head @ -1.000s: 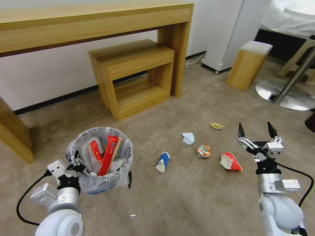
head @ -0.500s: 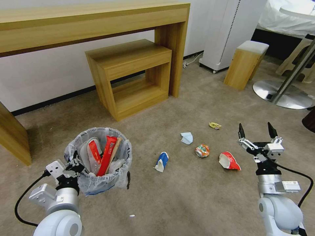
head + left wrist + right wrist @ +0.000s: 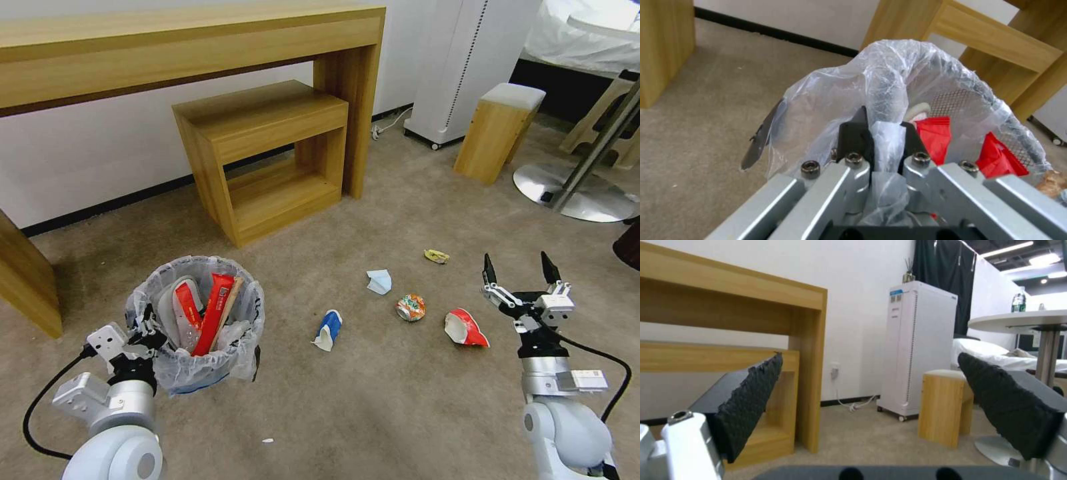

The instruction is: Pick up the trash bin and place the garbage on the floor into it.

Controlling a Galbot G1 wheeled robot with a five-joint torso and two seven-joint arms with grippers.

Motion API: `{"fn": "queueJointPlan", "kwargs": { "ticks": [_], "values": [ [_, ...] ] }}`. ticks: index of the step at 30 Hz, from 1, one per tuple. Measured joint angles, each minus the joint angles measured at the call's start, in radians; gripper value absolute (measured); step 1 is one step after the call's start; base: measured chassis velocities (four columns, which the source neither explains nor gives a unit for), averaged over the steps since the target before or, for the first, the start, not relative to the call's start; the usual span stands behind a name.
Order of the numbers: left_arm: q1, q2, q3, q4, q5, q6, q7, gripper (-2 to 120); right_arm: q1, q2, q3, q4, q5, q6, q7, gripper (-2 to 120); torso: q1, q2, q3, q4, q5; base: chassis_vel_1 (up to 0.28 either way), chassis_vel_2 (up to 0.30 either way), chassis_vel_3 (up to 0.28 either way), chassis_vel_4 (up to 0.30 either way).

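While the left gripper (image 3: 143,333) pinches the bag-lined rim of the trash bin (image 3: 200,360), the bin sits just beyond its fingers, holding a white slipper (image 3: 180,310) and red wrapper (image 3: 213,313). Further right, the right gripper (image 3: 519,270) hovers with fingers spread, above the floor (image 3: 373,400), with a red-white cup (image 3: 465,328) just left of it.

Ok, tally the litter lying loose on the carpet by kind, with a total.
Crushed paper cups: 2, the blue-white cup and the red-white cup.
Crushed can: 1.
Yellow wrapper: 1.
Pale blue crumpled piece: 1.
Tiny white scrap: 1.
Total: 6.
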Motion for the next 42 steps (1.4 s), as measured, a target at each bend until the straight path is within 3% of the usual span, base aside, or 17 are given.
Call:
{"fn": "queueJointPlan", "kwargs": {
  "ticks": [21, 29, 37, 39, 40, 42],
  "values": [
    [0.007, -0.007, 0.008, -0.002, 0.016, 0.000, 0.017, 3, 0.009, -0.007, -0.008, -0.003, 0.005, -0.006, 0.021, 100, 0.000, 0.000, 0.001, 0.0003, 0.0003, -0.212, 0.212, 0.214, -0.203],
    [0.012, -0.012, 0.010, -0.002, 0.020, 0.000, 0.018, 3, 0.002, -0.034, -0.033, -0.003, -0.014, -0.033, 0.071, 100, 0.000, 0.000, 0.000, 0.0001, 0.0001, -0.006, -0.008, -0.005, -0.001],
    [0.020, -0.008, 0.001, -0.012, 0.017, 0.000, 0.018, 3, -0.041, -0.183, -0.079, 0.008, -0.012, -0.217, 0.090, 100, 0.000, 0.000, 0.000, 0.0001, 0.0004, 0.009, -0.004, -0.005, 0.004],
    [0.022, -0.005, -0.002, -0.018, 0.016, 0.000, 0.017, 3, -0.073, -0.288, -0.084, 0.029, 0.034, -0.366, 0.073, 100, 0.000, 0.000, 0.000, 0.0003, 0.0000, 0.000, 0.000, 0.000, 0.000],
    [0.022, -0.005, -0.002, -0.018, 0.016, 0.000, 0.017, 3, -0.073, -0.288, -0.084, 0.029, 0.034, -0.366, 0.073, 100, 0.000, 0.000, 0.000, 0.0003, 0.0000, 0.000, 0.000, 0.000, 0.000],
    [0.023, -0.003, -0.004, -0.023, 0.015, 0.000, 0.018, 3, -0.099, -0.379, -0.082, 0.038, 0.035, -0.495, 0.035, 100, 0.000, 0.000, 0.000, 0.0000, 0.0002, 0.000, 0.000, 0.000, 0.000]
  ]
}}
